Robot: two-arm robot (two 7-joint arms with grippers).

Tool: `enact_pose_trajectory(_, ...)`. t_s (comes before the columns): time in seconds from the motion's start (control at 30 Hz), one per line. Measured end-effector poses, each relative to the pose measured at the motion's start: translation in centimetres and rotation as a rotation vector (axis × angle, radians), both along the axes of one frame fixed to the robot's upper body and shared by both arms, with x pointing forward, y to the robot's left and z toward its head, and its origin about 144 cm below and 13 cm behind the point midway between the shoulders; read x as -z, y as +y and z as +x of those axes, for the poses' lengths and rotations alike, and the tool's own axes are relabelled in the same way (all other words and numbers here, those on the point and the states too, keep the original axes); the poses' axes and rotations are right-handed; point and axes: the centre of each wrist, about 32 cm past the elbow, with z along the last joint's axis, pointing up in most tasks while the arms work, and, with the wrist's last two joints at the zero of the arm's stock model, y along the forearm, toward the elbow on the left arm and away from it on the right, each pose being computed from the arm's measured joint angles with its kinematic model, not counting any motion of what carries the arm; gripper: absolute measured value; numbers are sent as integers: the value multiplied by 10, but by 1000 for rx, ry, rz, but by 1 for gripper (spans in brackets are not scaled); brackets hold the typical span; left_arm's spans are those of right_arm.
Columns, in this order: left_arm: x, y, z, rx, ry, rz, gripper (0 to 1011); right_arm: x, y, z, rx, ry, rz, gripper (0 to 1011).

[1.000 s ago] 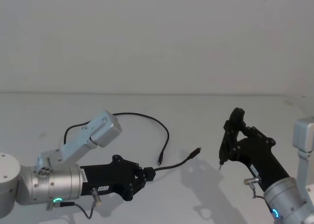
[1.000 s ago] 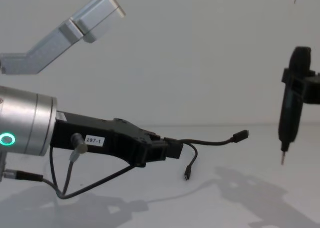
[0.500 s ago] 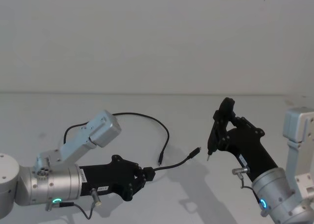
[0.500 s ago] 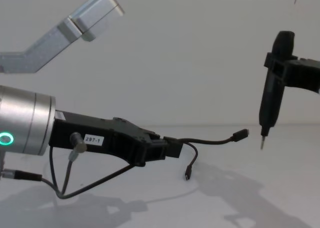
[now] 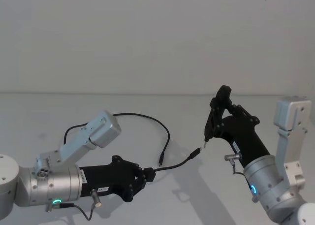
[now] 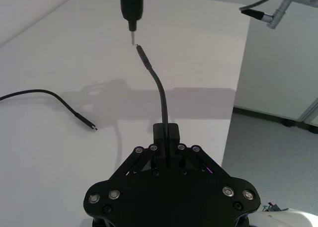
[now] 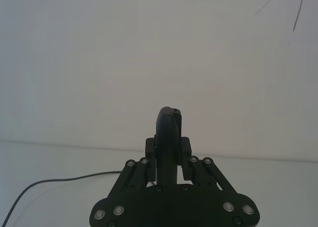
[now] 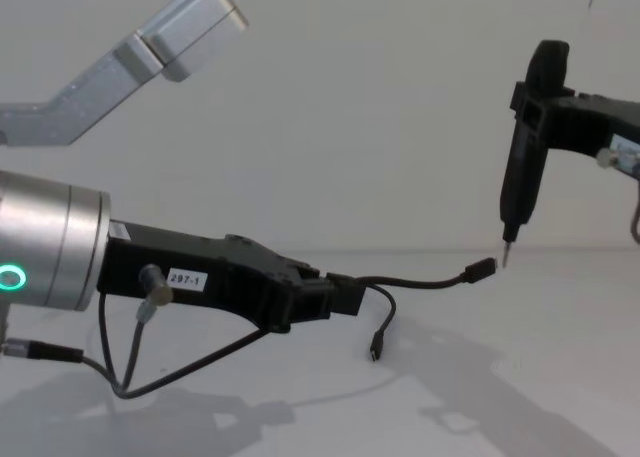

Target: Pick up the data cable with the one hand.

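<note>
The left gripper (image 5: 147,175) had its fingers clamped on the cable (image 5: 166,131) a short way behind one plug (image 5: 197,151). From the fingers, that free stub ran out toward 2 o'clock in the head view, lifted clear of the counter (image 5: 44,112), with its long axis in line with the gripper. The rest of the cable looped away toward 12 o'clock and round behind the left arm, and its other plug (image 5: 160,162) sat near the counter at the fingers' 1 o'clock.

The right gripper (image 5: 218,120) had its fingers shut on a slim black tool (image 5: 214,117). The tool's metal tip pointed down, just beside the raised plug's end. I could not tell whether they touched.

The pick-up looked done. Any coming move turned on the tip-to-plug line, and the right arm was the nearer one.
</note>
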Motion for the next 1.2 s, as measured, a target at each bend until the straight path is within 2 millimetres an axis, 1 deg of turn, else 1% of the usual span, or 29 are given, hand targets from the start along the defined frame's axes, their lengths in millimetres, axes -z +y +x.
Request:
enact_pose_trajectory(0.2,0,0,0,0,0,0,38,-3,3,6,8,-11,1,279)
enact_pose_trajectory(0.67,0,0,0,0,0,0,38,-8,1,10,6,-21,-19,279)
enact_pose_trajectory(1.2,0,0,0,0,0,0,38,-14,-3,-1,-33,-26,-53,279)
